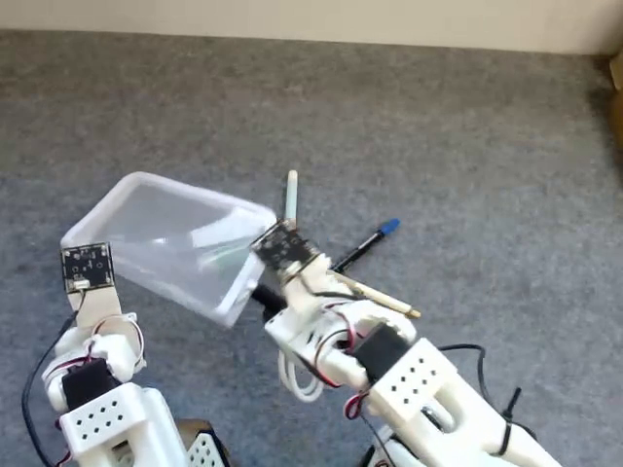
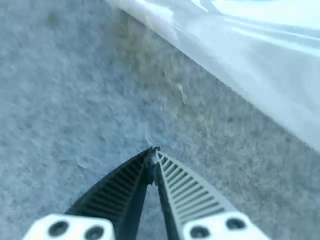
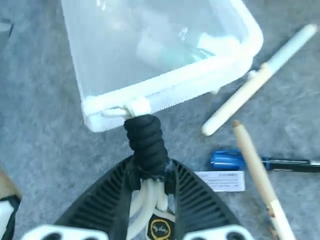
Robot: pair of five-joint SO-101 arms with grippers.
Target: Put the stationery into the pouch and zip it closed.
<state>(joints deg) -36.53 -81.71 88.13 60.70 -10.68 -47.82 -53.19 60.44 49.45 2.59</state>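
Seen from the high view, a grey carpeted table (image 1: 467, 126) carries two white arms. The right arm (image 1: 419, 379) comes in from five o'clock and the left arm (image 1: 97, 409) from seven o'clock. A translucent pouch (image 1: 165, 238) lies flat at about nine o'clock from the table's centre, and pale items show blurred through its wall.

The right gripper (image 3: 151, 165) is at the pouch's four o'clock corner. Its jaws are pinched nearly together around a black cord (image 3: 145, 140) that runs to the zip slider at that corner. Whether the zip is open cannot be told.

The left gripper (image 2: 153, 151) hangs over bare carpet just off the pouch's seven o'clock edge. Its jaws are fully together, tip to tip, with nothing between them.

Three writing tools lie outside the pouch, on the carpet at its three o'clock side:
- A pale pen (image 1: 290, 193) points toward twelve o'clock, with its lower end hidden behind the right arm.
- A blue-capped black pen (image 1: 365, 246) slants toward two o'clock.
- A tan pencil (image 1: 380, 295) slants toward four o'clock, near the blue-capped pen and beside the right arm.

A small white label (image 3: 220, 181) lies on the carpet near the blue cap, beside the right gripper.
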